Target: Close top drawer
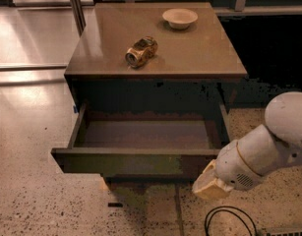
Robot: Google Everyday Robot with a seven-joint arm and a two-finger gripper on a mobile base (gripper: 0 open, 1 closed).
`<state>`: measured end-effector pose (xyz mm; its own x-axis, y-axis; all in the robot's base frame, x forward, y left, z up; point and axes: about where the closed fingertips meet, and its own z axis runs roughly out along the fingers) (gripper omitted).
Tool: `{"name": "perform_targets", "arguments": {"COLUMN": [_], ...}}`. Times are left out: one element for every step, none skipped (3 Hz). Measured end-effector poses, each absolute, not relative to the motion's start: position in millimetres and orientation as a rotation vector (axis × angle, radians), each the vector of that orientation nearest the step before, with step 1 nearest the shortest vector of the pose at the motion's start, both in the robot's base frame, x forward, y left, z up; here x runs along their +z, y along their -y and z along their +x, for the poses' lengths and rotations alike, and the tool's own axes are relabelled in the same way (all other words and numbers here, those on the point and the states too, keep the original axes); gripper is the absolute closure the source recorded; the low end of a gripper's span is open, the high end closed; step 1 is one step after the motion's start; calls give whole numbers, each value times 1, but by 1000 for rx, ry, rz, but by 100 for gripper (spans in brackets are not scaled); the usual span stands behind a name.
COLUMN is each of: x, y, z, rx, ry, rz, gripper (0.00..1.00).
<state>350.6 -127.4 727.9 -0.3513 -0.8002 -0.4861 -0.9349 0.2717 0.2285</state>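
Note:
The top drawer (135,162) of the dark brown cabinet is pulled far out, and its inside (145,134) shows empty. Its plain front has greenish worn patches and faces the camera. My gripper (209,185) is at the end of the white arm (268,151), low at the right. It sits just off the right end of the drawer front, close to its lower corner. Whether it touches the front is not visible.
A crushed gold can (140,51) lies on its side on the cabinet top (199,53), with a small pale bowl (180,18) near the back. A black cable (229,220) loops on the speckled floor at the bottom right. A metal post (75,9) stands at the back left.

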Motion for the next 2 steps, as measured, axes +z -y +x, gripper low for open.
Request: {"name": "perform_targets", "arguments": {"x": [725,724], "y": [81,44], "z": [361,372], "rx": [796,825], "ry": [-2173,-2117], "rz": [-1561,-1530], "gripper": [100,100]}}
